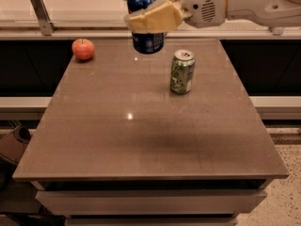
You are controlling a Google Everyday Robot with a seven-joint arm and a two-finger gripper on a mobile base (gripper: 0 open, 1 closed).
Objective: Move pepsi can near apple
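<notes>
The pepsi can (146, 42), dark blue with a silver top, hangs in the air above the far middle of the brown table (141, 135). My gripper (151, 14) comes in from the upper right and is shut on the can, a tan finger (153, 19) lying across its front. The apple (83, 49), red-orange with a short stem, sits on the table's far left corner, to the left of and below the held can.
A green-patterned can (182, 71) stands upright on the table to the right of the held can. A pale counter with a metal post (40, 13) runs behind the table. The white arm (235, 4) spans the upper right.
</notes>
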